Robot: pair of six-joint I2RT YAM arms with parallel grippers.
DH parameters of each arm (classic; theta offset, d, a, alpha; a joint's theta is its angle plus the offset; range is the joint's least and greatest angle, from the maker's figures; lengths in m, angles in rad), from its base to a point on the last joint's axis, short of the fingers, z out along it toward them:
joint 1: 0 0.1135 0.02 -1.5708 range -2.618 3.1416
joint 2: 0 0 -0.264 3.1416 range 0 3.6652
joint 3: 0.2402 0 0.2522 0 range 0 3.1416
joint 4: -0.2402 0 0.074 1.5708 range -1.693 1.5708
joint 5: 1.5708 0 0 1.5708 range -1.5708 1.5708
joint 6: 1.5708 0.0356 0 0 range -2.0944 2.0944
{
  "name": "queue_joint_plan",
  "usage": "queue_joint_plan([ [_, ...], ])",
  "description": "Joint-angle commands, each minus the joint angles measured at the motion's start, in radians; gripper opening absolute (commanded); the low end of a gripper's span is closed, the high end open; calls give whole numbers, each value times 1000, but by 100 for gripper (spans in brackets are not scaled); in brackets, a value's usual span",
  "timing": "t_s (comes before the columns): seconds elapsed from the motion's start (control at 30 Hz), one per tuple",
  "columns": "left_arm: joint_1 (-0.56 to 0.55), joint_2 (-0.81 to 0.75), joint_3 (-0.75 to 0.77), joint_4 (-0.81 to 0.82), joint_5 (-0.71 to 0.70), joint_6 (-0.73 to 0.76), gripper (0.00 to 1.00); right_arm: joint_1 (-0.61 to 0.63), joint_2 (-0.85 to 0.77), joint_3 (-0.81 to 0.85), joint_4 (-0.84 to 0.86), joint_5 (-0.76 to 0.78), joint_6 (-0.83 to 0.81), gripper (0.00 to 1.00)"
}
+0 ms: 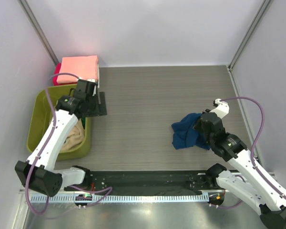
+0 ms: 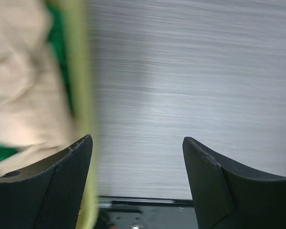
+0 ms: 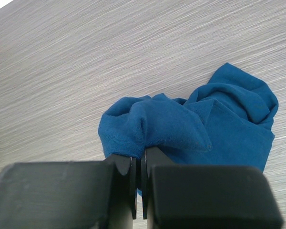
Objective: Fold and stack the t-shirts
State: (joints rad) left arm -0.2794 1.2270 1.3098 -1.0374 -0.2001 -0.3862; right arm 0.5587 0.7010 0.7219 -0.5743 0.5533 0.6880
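Blue cotton: from the top view the crumpled blue t-shirt (image 1: 186, 132) lies on the tabletop (image 1: 148, 95) at right, with the right gripper (image 1: 201, 136) at its edge, and a folded pink t-shirt (image 1: 79, 67) sits far left. The blurred left wrist view shows the left gripper (image 2: 137, 140) spread and empty beside the tub (image 2: 82, 71), which holds a tan t-shirt (image 2: 24, 71). In the right wrist view the jaws are pressed together, apparently pinching a fold. The blue t-shirt is limp and light, so a hem or shoulder corner looks the best hold.

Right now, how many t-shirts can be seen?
5. A salmon-pink one lies folded at the back left, a red one under it; a tan one and a green one are in the tub; a blue one is pinched by the right gripper. The tub may hide more.
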Motion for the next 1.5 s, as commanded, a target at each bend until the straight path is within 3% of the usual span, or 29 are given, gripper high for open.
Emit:
queue_joint_plan([
  [0.0, -73, 64, -29, 152, 248, -45, 78, -3, 0, 13, 56, -16, -1, 1],
  [0.2, -55, 204, -78, 142, 66, -10, 80, -3, 0, 37, 51, -35, -36, 1],
  [0.37, 150, 138, -173, 165, 27, 20, 82, -3, 66, 68, 54, -82, -59, 1],
  [0.53, 221, 69, -213, 166, -31, 21, 84, -3, 118, 80, 71, -96, -62, 1],
  [0.63, 217, 29, -242, 184, 34, -8, 84, -3, 159, 86, 80, -89, -71, 14],
  [0.67, 189, 13, -248, 200, 44, -28, 84, -3, 169, 93, 80, -87, -79, 36],
  [0.73, 136, 8, -259, 208, 44, -48, 84, -6, 187, 97, 77, -72, -93, 64],
  [0.77, 62, 8, -262, 211, 38, -72, 84, -5, 192, 106, 55, -28, -91, 86],
  [0.83, -18, 26, -256, 212, 27, -88, 84, -25, 209, 114, 31, 5, -94, 97],
  [0.87, -79, 29, -254, 220, 28, -101, 84, -39, 213, 117, 24, 0, -97, 97],
  [0.97, -122, 29, -265, 247, 77, -124, 84, -95, 261, 119, -4, -30, -87, 99],
  [1.13, -187, 11, -377, 420, 189, -244, 82, -175, 311, 77, -27, -50, -27, 100],
  [1.2, -276, 40, -412, 497, 194, -267, 82, -210, 310, 31, -7, -76, 4, 100],
  [1.33, -494, 167, -416, 634, 195, -325, 81, -316, 315, -47, 48, -212, 25, 95],
  [1.47, -642, 378, -341, 793, 231, -358, 81, -400, 327, -93, 97, -273, 30, 90],
])
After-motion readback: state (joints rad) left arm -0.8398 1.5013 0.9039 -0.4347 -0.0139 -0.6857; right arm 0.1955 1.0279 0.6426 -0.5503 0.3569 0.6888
